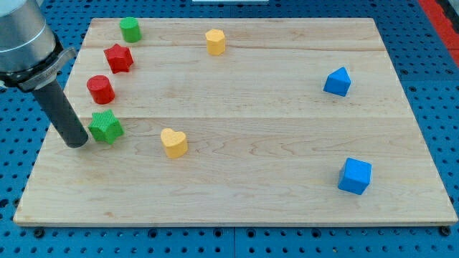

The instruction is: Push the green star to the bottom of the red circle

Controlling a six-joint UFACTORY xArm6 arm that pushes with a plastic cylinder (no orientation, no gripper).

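The green star (106, 127) lies on the wooden board near the view's left edge, just below the red circle (101, 89). My tip (76, 143) rests on the board right beside the green star's left side, touching or nearly touching it. The dark rod rises from the tip up and to the left to the grey arm housing (25, 43) at the view's top left.
A red star (118, 58) and a green cylinder (130, 29) sit above the red circle. A yellow hexagon (215, 41) is at top centre, a yellow heart (173, 142) right of the green star. A blue block (337, 82) and a blue cube (355, 175) lie at the right.
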